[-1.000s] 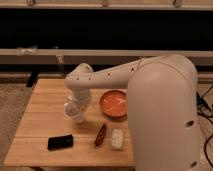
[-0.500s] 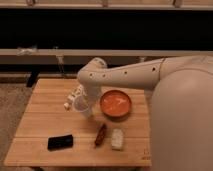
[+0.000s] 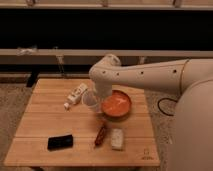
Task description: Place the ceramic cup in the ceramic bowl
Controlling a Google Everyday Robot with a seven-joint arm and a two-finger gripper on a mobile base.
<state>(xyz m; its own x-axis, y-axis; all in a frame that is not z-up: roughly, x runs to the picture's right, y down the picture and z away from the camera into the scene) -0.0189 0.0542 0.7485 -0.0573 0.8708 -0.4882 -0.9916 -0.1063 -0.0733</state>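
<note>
White pincer [image 3: 95,96] at white cup [image 3: 89,103] by orange bowl [image 3: 122,107]; black obj [image 3: 60,142], red-brown obj [image 3: 101,135], light wood-grain table [image 3: 45,116].

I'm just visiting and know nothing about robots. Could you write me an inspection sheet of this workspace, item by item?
Surface: wooden table, standing on carpet.
Job's things: ceramic cup just left of the orange ceramic bowl, not yet in it.
Clutter: white bottle lying down; black object; reddish-brown stick; white block.
Grippers: end effector right at the cup, beside the bowl's left rim.
Cables: dark loop on the floor, right of the table.
Surroundings: dark wall with a pale rail behind.
</note>
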